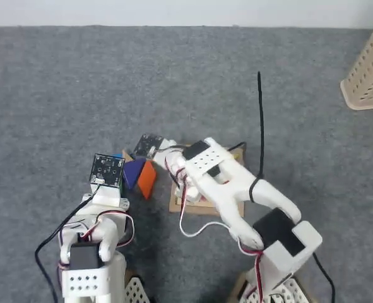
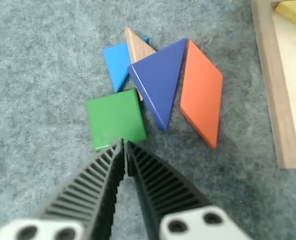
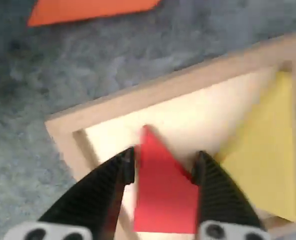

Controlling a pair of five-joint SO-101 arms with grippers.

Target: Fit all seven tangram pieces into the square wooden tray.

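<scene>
My left gripper (image 2: pixel 124 146) is shut, its tips at the near edge of a green square (image 2: pixel 115 119) lying on the carpet. Past it lie a light blue triangle (image 2: pixel 116 62), a wooden triangle (image 2: pixel 137 46), a dark blue triangle (image 2: pixel 160 82) and an orange parallelogram (image 2: pixel 202 92), all close together. My right gripper (image 3: pixel 164 162) is closing around a red triangle (image 3: pixel 163 192), low in a corner of the wooden tray (image 3: pixel 153 95). A yellow triangle (image 3: pixel 268 145) lies in the tray beside it. In the high view the right arm (image 1: pixel 218 177) covers most of the tray (image 1: pixel 175 203).
Grey carpet covers the table. A pale perforated basket (image 1: pixel 369 72) stands at the far right. A black cable (image 1: pixel 260 120) rises from the right arm. The dark blue triangle (image 1: pixel 134 172) and the orange parallelogram (image 1: pixel 147 178) lie between the two arms.
</scene>
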